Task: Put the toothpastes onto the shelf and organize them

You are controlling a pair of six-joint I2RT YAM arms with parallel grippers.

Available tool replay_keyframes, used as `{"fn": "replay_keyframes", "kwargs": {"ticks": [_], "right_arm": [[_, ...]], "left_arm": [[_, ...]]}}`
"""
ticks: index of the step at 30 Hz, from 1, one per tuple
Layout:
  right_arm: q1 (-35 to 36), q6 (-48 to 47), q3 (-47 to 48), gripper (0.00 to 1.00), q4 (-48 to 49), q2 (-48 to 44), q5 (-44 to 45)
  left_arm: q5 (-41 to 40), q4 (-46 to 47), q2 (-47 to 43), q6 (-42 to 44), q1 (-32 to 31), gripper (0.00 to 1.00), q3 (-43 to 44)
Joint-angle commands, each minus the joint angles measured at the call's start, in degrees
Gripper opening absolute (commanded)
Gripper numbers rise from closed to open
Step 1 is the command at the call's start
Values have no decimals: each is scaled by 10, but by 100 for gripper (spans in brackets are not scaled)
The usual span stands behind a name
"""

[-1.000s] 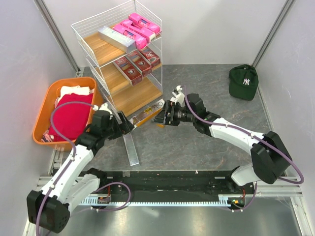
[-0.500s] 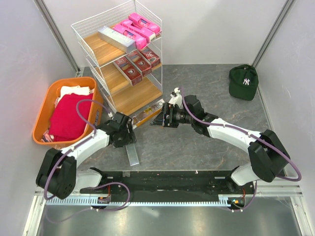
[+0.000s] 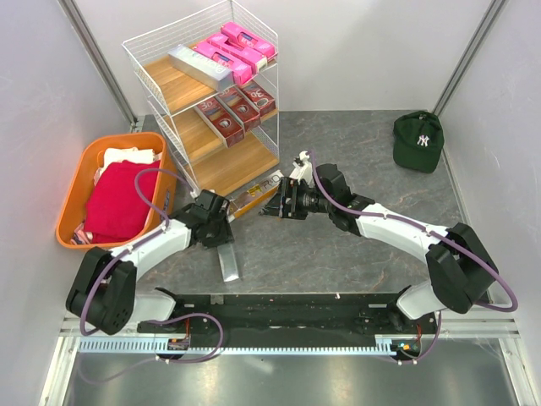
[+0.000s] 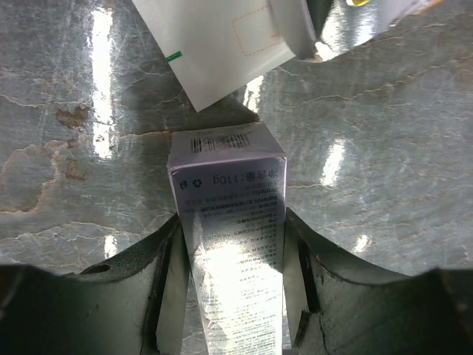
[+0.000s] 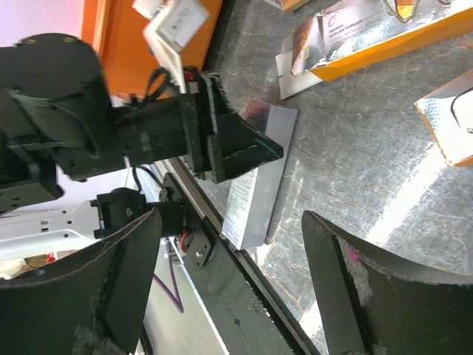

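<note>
The white wire shelf (image 3: 182,89) holds pink boxes (image 3: 232,46) and a silver box (image 3: 199,66) on its top board and dark red boxes (image 3: 237,106) on the middle one. Gold-white-black toothpaste boxes (image 3: 256,190) lean at its foot and also show in the right wrist view (image 5: 369,29). A silver-grey toothpaste box (image 3: 229,266) lies on the table. My left gripper (image 3: 221,238) is over its far end, the jaws against both long sides (image 4: 230,222). My right gripper (image 3: 269,205) is open and empty, hovering by the gold boxes; its view shows the silver box (image 5: 255,192).
An orange basket (image 3: 76,194) with red and white cloths (image 3: 122,199) stands left of the shelf, close to my left arm. A green cap (image 3: 418,139) lies at the back right. Metal rails run along the near table edge (image 3: 279,309).
My left arm has swung in and lowered its gripper onto the silver box's far end, closing round it. My right gripper has barely moved and stays open.
</note>
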Motion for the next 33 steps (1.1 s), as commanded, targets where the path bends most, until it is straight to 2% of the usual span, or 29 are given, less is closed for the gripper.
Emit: {"fn": "replay_keyframes", "kwargs": {"ticks": [1,5,9,11,14,21,25,33], "right_arm": [[4,-30,12,84,-14,-12,25],[19,-57,21,85,-39,-31,66],[44,-85,26,85,-67,-51,119],[67,-101,27,85,-73,-66,160],[101,-119,29,85,-77,-85,208],[187,-148,28,85,-95,-107,308],[244,-156,33,85,-95,-87,352],[269,-152,48,85,-40,-20,365]], "left_arm": [[12,29,-68,-4,1,34,8],[27,49,-135,-26,10,32,-1],[64,90,-200,-65,53,29,-29],[114,132,-230,-81,79,28,-56],[192,184,-253,-118,155,27,-89],[307,341,-260,-246,220,25,-155],[317,380,-258,-278,229,23,-160],[319,384,-273,-289,230,23,-154]]}}
